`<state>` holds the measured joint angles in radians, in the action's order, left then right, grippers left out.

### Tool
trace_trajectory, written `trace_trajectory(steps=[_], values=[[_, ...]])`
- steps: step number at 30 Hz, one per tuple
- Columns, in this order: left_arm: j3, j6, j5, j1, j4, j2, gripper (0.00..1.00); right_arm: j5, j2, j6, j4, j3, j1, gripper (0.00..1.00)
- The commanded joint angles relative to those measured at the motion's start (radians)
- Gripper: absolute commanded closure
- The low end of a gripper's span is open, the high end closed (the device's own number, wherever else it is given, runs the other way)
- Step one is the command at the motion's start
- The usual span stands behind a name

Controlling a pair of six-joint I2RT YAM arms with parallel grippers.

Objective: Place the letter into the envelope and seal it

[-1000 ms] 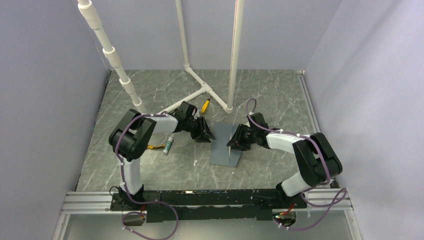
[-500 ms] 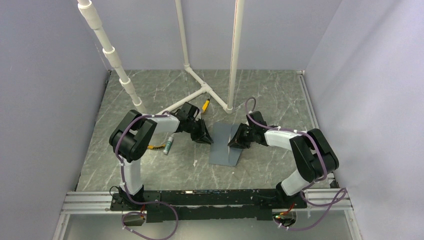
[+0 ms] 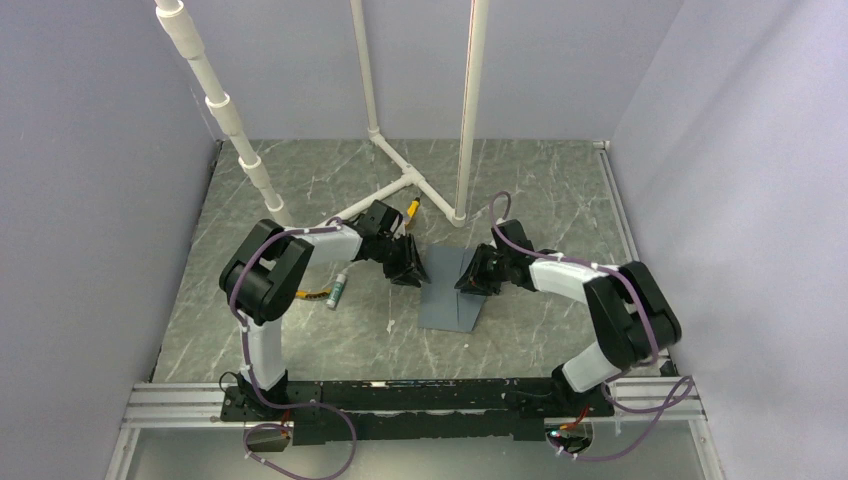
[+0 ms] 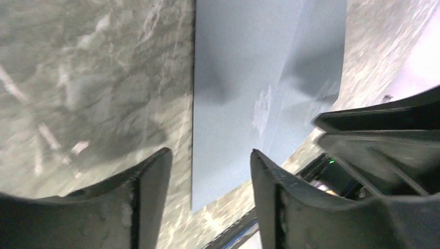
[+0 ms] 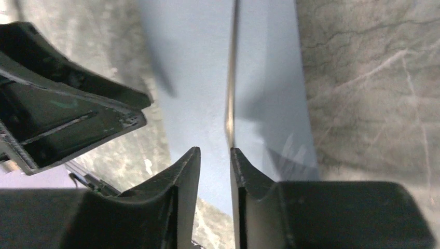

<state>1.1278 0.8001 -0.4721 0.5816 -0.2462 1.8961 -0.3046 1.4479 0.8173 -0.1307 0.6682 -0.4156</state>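
At surface (image 3: 330,340) centre: envelope (image 3: 447,305) lies flat, flap (image 5: 229,104) open flat, apparently ready for sealing.
Left tool (image 4: 210,161): envelope's 10 o'clock, released, probably steadying its edge.
Right tool (image 5: 215,155): 2 o'clock, nearly closed at the flap; grasp unclear.

bare tabletop (image 3: 330,345) near the arm bases, white pipe frame (image 3: 398,187) barring the far side (small tube (image 3: 340,288) lying left)

Pale lavender walls (image 3: 100,250) enclose a grey marbled tabletop (image 3: 545,185) crossed by white pipes (image 3: 469,110).
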Motion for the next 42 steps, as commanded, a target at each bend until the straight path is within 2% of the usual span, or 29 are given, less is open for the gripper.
trace_trajectory(steps=[1, 3, 6, 8, 10, 17, 23, 29, 39, 42], values=[[0.09, -0.151, 0.122, -0.002, -0.182, -0.148, 0.33, 0.105, -0.198, -0.062, -0.078, 0.011, -0.001, 0.61], [0.105, -0.191, 0.183, -0.002, -0.266, -0.196, 0.27, 0.124, -0.258, -0.087, -0.116, 0.011, -0.002, 0.59], [0.106, -0.209, 0.366, -0.003, -0.429, -0.265, 0.22, 0.137, -0.318, -0.107, -0.146, 0.0, -0.002, 0.58], [0.081, -0.189, 0.513, -0.006, -0.51, -0.304, 0.2, 0.135, -0.339, -0.105, -0.141, -0.015, -0.002, 0.57], [0.028, -0.145, 0.586, -0.02, -0.549, -0.347, 0.2, 0.123, -0.345, -0.097, -0.128, -0.027, -0.002, 0.56], [-0.17, -0.099, 0.557, -0.162, -0.509, -0.465, 0.22, 0.068, -0.315, -0.076, -0.078, -0.048, -0.002, 0.56], [-0.222, -0.122, 0.544, -0.169, -0.451, -0.435, 0.34, 0.04, -0.285, -0.078, -0.06, -0.035, -0.002, 0.56], [-0.228, -0.161, 0.557, -0.169, -0.382, -0.382, 0.5, 0.008, -0.251, -0.067, -0.038, -0.029, -0.002, 0.57], [-0.199, -0.203, 0.565, -0.16, -0.366, -0.284, 0.46, 0.013, -0.247, -0.079, -0.052, -0.028, -0.002, 0.58], [-0.197, -0.198, 0.568, -0.143, -0.371, -0.259, 0.51, 0.001, -0.242, -0.074, -0.034, -0.03, 0.0, 0.58]])
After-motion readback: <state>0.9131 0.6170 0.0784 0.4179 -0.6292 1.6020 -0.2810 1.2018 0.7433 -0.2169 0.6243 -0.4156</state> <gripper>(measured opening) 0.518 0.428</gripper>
